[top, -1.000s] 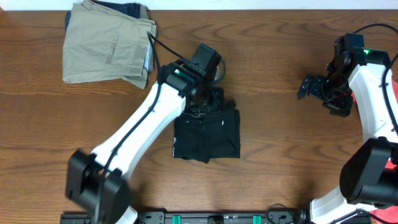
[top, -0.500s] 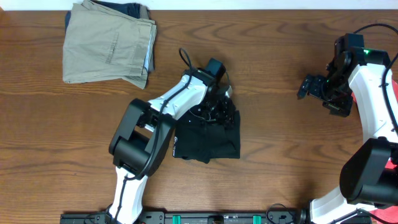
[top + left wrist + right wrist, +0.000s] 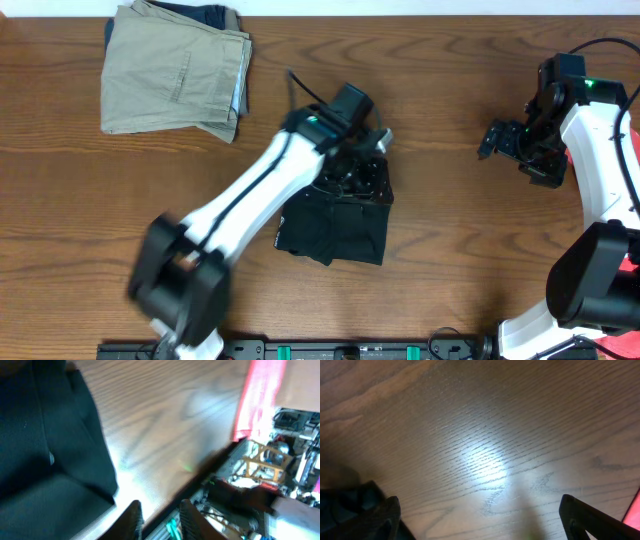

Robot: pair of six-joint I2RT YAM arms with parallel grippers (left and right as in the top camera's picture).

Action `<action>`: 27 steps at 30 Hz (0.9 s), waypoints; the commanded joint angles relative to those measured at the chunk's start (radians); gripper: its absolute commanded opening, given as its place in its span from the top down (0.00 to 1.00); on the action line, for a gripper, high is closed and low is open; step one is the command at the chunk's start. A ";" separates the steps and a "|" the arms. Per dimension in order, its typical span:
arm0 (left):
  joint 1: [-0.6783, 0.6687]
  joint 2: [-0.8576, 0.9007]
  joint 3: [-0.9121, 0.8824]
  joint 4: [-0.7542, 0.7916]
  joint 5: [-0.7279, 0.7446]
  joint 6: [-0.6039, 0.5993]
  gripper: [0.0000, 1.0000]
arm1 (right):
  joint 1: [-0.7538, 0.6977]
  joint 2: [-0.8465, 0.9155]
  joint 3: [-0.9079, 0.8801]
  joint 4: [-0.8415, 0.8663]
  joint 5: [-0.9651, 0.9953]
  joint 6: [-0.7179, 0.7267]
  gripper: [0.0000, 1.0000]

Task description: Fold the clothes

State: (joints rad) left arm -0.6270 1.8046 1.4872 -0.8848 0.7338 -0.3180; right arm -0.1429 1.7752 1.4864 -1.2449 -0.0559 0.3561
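The left pincer [image 3: 161,510], narrow with no cloth visible between its fingers, hovers at the far edge of the black shorts [image 3: 335,220] lying mid-surface, long axis front-to-back, while the wide-spread right pincer [image 3: 495,140] stands well apart rightward.

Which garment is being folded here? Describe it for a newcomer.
Look near the middle of the wooden table. The black garment lies there, folded roughly square. Its dark colour sets it apart from the khaki trousers at the far left corner.
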 commanded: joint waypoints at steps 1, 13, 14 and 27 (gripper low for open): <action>-0.001 -0.072 0.005 -0.053 -0.089 0.010 0.70 | 0.000 -0.004 0.002 0.000 -0.003 0.010 0.01; 0.000 -0.031 -0.106 -0.158 -0.271 -0.024 0.65 | 0.000 -0.004 0.002 0.000 -0.003 0.010 0.01; 0.000 -0.019 -0.134 -0.131 -0.270 -0.042 0.65 | 0.000 -0.004 0.002 0.000 -0.003 0.010 0.01; -0.050 0.159 -0.346 0.184 -0.026 -0.054 0.71 | 0.000 -0.004 0.002 -0.001 -0.003 0.010 0.01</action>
State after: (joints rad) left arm -0.6533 1.9400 1.1477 -0.7124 0.6727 -0.3725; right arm -0.1429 1.7752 1.4864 -1.2446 -0.0563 0.3561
